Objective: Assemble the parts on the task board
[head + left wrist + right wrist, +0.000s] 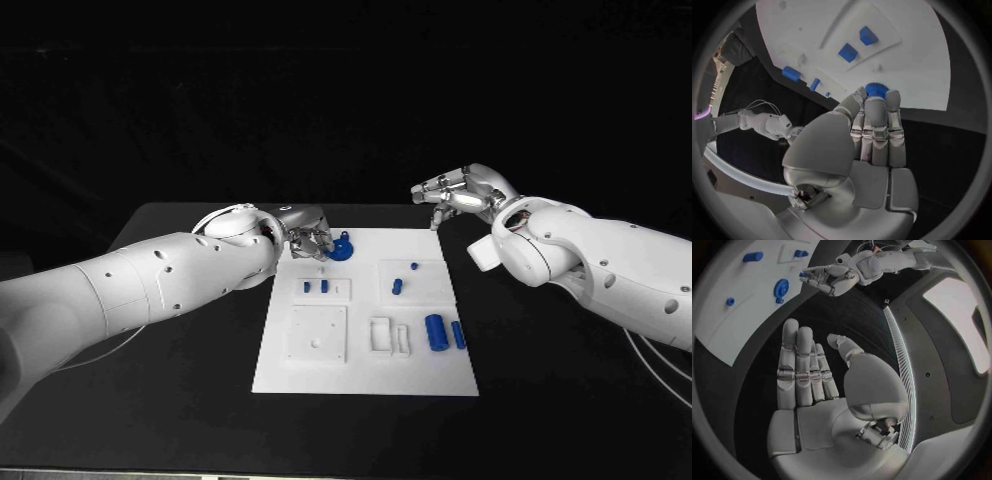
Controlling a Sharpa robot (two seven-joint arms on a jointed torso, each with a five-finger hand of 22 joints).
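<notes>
Your left hand [306,238] sits at the far left corner of the white board [433,375] on the black counter [173,400], fingers held together, their tips beside the round blue wheel [342,250]; you cannot tell whether they grip it. Your right hand [459,195] hangs off the board's far right corner, fingers apart, holding nothing. Blue pegs [436,331] lie nearer on the board.

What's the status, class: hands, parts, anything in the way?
Left hand fingertips at round blue part on task board, hold unclear. Right hand open, off the board. Nothing in the way.
</notes>
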